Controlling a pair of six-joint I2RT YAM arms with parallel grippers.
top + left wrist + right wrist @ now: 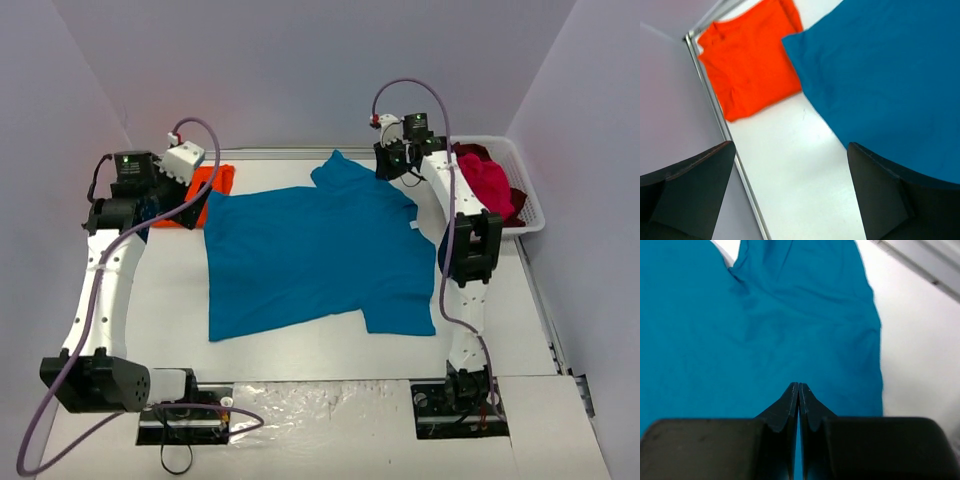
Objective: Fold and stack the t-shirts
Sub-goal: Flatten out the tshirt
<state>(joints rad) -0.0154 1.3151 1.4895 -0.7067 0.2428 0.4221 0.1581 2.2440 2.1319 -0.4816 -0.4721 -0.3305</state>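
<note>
A teal-blue t-shirt (310, 250) lies spread flat in the middle of the table, with one sleeve pointing to the back. A folded orange t-shirt (207, 188) lies at the back left. My left gripper (158, 205) hangs open and empty above the table's left edge. In the left wrist view its gap (791, 150) is over bare table between the orange shirt (752, 65) and the teal shirt (890, 75). My right gripper (395, 165) is shut, with nothing seen between its tips (799, 386). It hovers over the teal shirt's back right sleeve (790, 315).
A white slotted basket (533, 205) at the back right holds a magenta-pink shirt (487, 180) and a dark red one (516, 200). White walls close in the left, back and right. A metal rail (715, 100) runs along the table's left edge.
</note>
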